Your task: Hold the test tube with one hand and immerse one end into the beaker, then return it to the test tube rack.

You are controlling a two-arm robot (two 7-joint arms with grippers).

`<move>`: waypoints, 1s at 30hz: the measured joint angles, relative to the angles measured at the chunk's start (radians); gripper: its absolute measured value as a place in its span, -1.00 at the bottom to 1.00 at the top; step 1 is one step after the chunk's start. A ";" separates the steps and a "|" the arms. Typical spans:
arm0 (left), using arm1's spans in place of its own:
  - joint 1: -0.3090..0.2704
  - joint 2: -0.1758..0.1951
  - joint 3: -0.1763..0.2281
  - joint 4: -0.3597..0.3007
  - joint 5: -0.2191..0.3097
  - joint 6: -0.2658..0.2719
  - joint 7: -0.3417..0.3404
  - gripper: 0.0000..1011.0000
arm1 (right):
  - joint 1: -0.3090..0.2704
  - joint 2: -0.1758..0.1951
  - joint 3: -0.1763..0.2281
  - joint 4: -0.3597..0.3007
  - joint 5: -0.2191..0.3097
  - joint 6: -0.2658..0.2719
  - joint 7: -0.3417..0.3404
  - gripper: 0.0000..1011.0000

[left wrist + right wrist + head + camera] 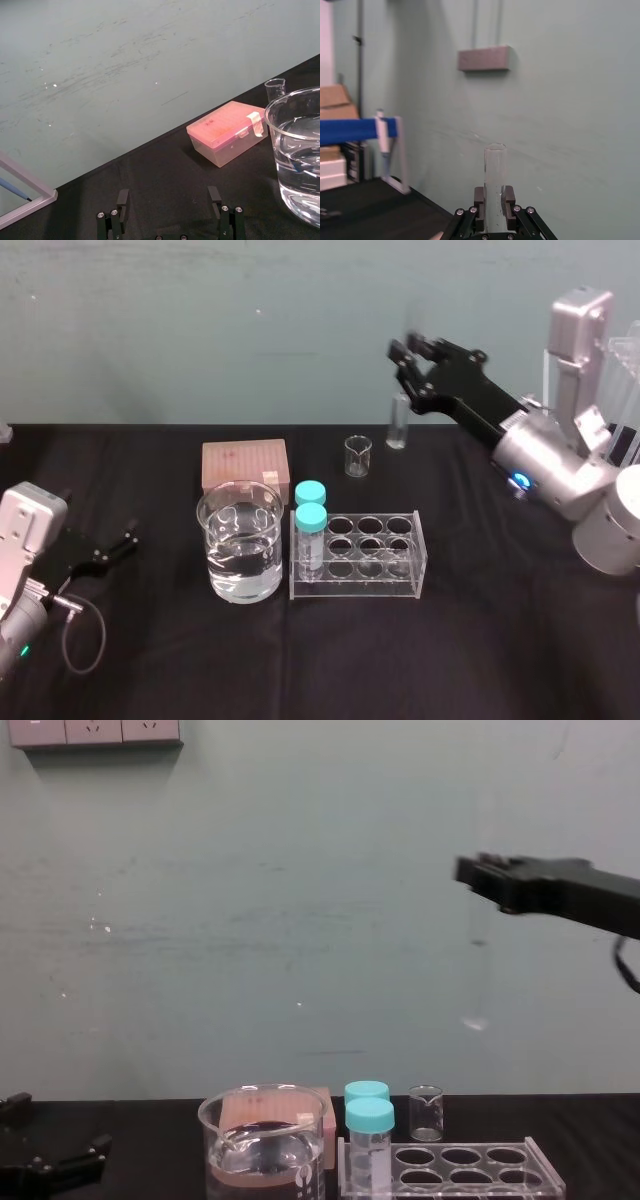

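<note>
High behind the acrylic rack (pixel 420 560), the right gripper (pixel 405 365) pinches the slim glass test tube (pixel 398 426) upright. The left gripper (pixel 120 548) rests parted.

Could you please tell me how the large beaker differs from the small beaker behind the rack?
The large beaker is wide and part-filled with clear liquid; the small beaker is narrow and looks empty. The large one stands left of the test tube rack, the small one behind it. Both are clear glass, upright.

Clear beaker (pixel 216 532), teal caps (pixel 311 492), pink box (pixel 244 464).
</note>
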 joint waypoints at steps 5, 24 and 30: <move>0.000 0.000 0.000 0.000 0.000 0.000 0.000 0.98 | 0.061 -0.037 -0.050 0.045 0.015 -0.036 0.067 -0.54; 0.000 0.000 0.000 0.000 0.000 0.000 0.000 0.98 | 0.147 -0.133 -0.208 0.158 0.108 -0.056 0.244 -0.54; 0.000 0.000 0.000 0.000 0.000 0.000 0.000 0.98 | 0.141 -0.128 -0.228 0.183 0.126 -0.040 0.251 -0.54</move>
